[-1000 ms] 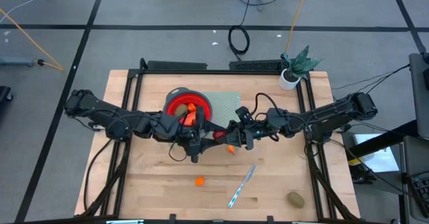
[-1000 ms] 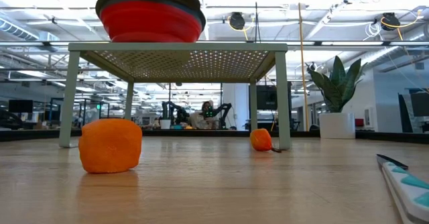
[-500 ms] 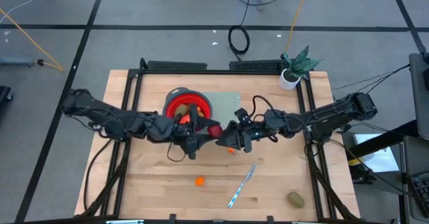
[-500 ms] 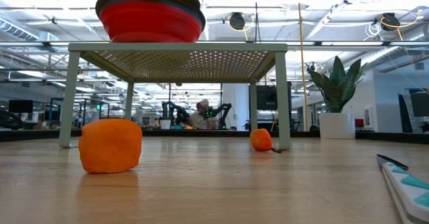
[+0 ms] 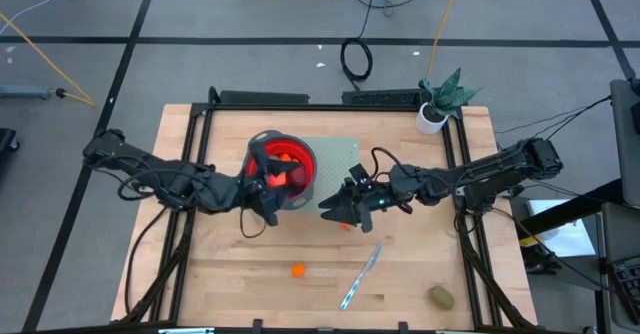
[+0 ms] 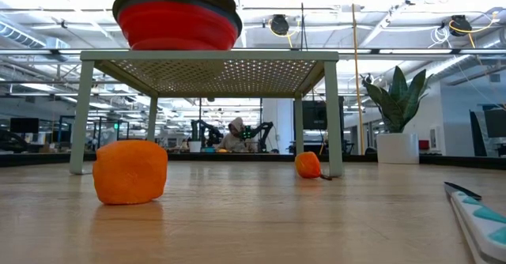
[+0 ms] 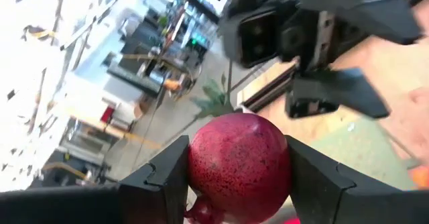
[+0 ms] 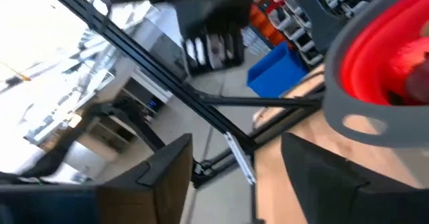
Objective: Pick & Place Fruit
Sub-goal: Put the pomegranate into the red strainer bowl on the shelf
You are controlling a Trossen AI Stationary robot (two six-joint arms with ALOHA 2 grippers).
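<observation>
A dark red, speckled round fruit (image 7: 238,167) sits between the fingers of my left gripper (image 5: 268,187), which hovers over the red bowl (image 5: 282,164). The bowl stands on a green perforated stand (image 6: 209,56) and holds orange and red fruit (image 5: 290,160). My right gripper (image 5: 327,211) hangs open above the table's middle, to the right of the bowl, with nothing between its fingers (image 8: 167,177). Below it an orange fruit (image 5: 345,224) lies on the table. Another orange fruit (image 5: 297,270) and an olive-brown one (image 5: 440,296) lie nearer the front. My left gripper pinches the dark red fruit by two opposite sides (image 7: 194,170) between its two fingers. The fingers come about level from the table's left. The fruit is lifted clear of the table and the bowl, its small crown end (image 7: 201,210) turned back toward the gripper.
A silver-and-blue knife (image 5: 360,276) lies on the table near the front. A potted plant (image 5: 437,104) stands at the far right corner. The stand's legs (image 6: 77,114) rise from the table to hold its top up beneath the bowl. Bare wood lies at the front left.
My left gripper has drawn back from the right gripper toward the table's left with the dark red fruit, ending over the bowl. My right gripper has stayed where it was, without the fruit.
</observation>
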